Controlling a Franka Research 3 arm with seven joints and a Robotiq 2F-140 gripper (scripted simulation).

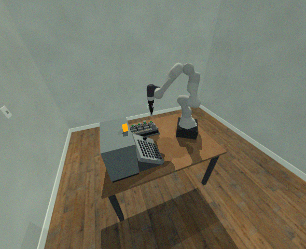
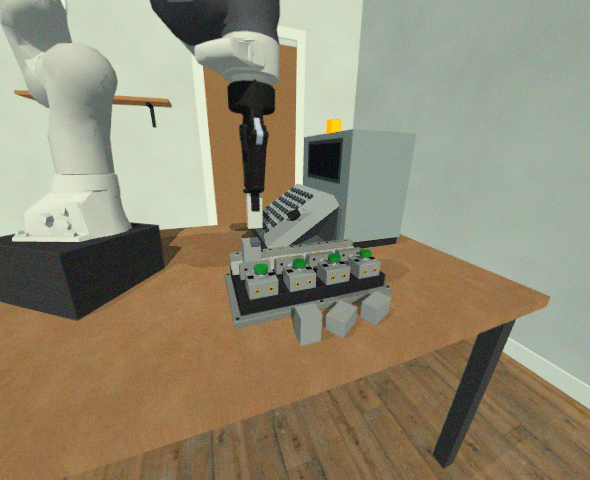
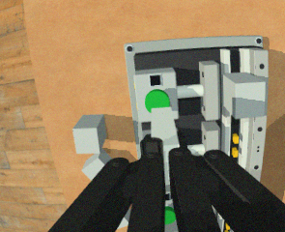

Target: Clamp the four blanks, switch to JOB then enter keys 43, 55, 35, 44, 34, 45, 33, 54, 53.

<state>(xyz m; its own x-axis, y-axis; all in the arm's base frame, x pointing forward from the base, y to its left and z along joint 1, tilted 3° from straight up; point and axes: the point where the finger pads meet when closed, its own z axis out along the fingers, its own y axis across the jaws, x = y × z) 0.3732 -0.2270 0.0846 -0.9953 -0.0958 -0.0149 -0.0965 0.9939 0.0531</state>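
Observation:
My gripper [image 1: 151, 114] [image 2: 254, 221] [image 3: 161, 123] is shut and empty, its black tips above the vise row near the end valve [image 2: 260, 269] [image 3: 157, 101]. One grey blank [image 2: 251, 250] [image 3: 248, 96] stands on the rails of the station nearest the arm's base; a narrow gap seems to show between it and the jaw [image 3: 210, 91]. Three blanks [image 2: 307, 325] [image 2: 341, 319] [image 2: 375, 307] lie loose beside the vise base. The other stations hold no visible blank. The amber lamp [image 1: 124, 127] [image 2: 333, 126] is lit. No lit key shows; the selector [image 1: 144, 138] [image 2: 293, 213] setting is unreadable.
The cabinet [image 1: 118, 161] [image 2: 378, 180] stands at the far end of the table, with the sloped key panel [image 1: 151, 161] [image 2: 313, 219] before it. The vise base [image 2: 264, 318] [image 3: 195, 43] lies beside the panel. The loose blanks are near the table edge.

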